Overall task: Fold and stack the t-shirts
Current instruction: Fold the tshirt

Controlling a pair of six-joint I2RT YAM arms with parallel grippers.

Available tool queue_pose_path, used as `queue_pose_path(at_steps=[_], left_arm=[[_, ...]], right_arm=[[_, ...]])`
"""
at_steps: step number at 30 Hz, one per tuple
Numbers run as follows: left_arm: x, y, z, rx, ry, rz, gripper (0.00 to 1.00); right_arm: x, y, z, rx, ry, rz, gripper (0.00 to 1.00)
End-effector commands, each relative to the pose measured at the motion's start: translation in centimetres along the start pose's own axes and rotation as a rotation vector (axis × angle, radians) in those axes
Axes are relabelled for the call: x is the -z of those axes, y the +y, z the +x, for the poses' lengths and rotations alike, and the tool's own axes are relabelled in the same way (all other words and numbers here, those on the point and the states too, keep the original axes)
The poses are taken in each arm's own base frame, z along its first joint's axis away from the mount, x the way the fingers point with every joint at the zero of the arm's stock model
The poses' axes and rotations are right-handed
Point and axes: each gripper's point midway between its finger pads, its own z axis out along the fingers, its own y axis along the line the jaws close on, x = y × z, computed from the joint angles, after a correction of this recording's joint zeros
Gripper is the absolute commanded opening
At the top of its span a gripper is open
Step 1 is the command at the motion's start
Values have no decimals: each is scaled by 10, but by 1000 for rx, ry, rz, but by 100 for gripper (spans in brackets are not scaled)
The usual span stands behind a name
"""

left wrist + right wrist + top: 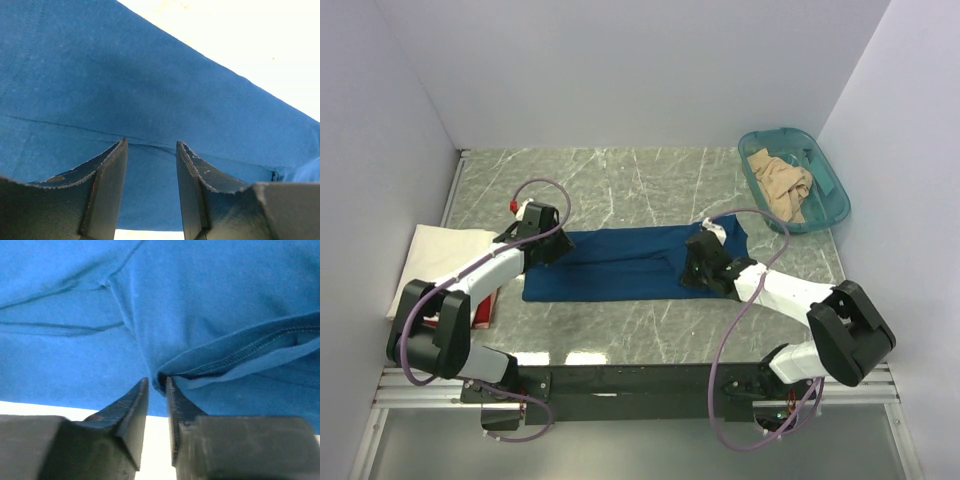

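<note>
A navy t-shirt (620, 265) is laid flat across the middle of the counter (620, 190), folded lengthwise into a long band running left to right, presumably so that it can next be folded end over end. The left jaws are held above the band's left end, with a moderate gap between them and only flat blue cloth seen through it. Nothing appears to be gripped, so this end is judged to be merely waited over. The right jaws are placed at the band's right end, near the sleeve, and are held narrow, with a stitched hem (240, 352) running up to their tips; whether the cloth edge is pinched there cannot be told. A cream t-shirt (430, 262) is seen folded at the counter's left edge, beside the left arm (490, 268), likely as the top of the stack. A tan t-shirt (780, 182) is seen crumpled in a teal tub (835, 205) at the far right corner, well apart from the others and judged not yet folded
</note>
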Motion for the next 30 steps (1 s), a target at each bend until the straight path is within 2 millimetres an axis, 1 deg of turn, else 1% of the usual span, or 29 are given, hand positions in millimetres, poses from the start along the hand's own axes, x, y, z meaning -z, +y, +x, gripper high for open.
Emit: queue_pose_path(at_steps=[1,3,4,5,6,7,8,9,10,11,12,14,15,17,18,19,20,21,22,23,24,25,26,27,28,29,30], left_arm=[[-4,-11,2,-8,7,48,49],[-5,-14,4,-13,12,51,49],[-4,-16,4,-19,11,53,49],[-3,-17,4,-21,9,56,49],[-2,-19,4,-24,6,61,49],[-1,-22,5,-33,7,69,49],[0,-24,7,-41,8,77,49],[2,-28,8,-47,9,88,49],[3,-35,12,-59,15,103,49],[4,-40,15,-67,24,120,49],[5,-48,22,-88,36,136,49],[7,-62,27,-118,44,169,49],[11,-74,39,-154,64,206,49],[15,-92,50,-199,81,257,49],[21,-108,67,-241,103,310,49],[25,-119,73,-278,104,343,51],[26,-126,83,-304,114,358,53],[32,-139,99,-346,123,397,54],[36,-148,107,-383,124,425,57],[35,-153,116,-408,131,438,59],[42,-163,133,-450,141,474,60],[45,-173,138,-488,130,498,63],[42,-176,148,-520,136,496,64],[49,-187,156,-565,122,513,65],[44,-188,165,-594,125,502,65],[45,-194,170,-617,119,505,66],[52,-207,176,-641,107,529,67]], right_arm=[[10,32,-36,11,-73,-61,31],[17,29,-45,19,-89,-29,35],[22,26,-56,11,-119,-12,37],[25,23,-61,4,-132,-3,37],[34,19,-68,-8,-155,-2,38],[36,9,-70,-17,-172,22,38],[38,-2,-76,-44,-192,44,38],[43,-9,-81,-62,-212,48,38],[41,-18,-79,-76,-205,59,38],[39,-32,-85,-111,-207,73,38],[35,-42,-81,-115,-192,94,38],[31,-60,-79,-135,-184,144,37],[28,-75,-76,-156,-179,172,37],[25,-85,-71,-181,-168,177,36],[25,-94,-69,-205,-176,188,36],[26,-98,-68,-214,-181,191,36],[31,-97,-72,-229,-203,177,36],[32,-106,-69,-247,-205,189,37],[35,-107,-70,-256,-215,181,37],[40,-107,-74,-269,-236,164,38],[42,-106,-73,-278,-234,148,40],[45,-110,-75,-295,-245,149,41],[49,-110,-78,-299,-262,139,45],[50,-113,-78,-305,-264,145,47],[51,-116,-81,-313,-272,151,49],[51,-119,-81,-314,-264,157,51],[51,-118,-84,-316,-263,152,53]])
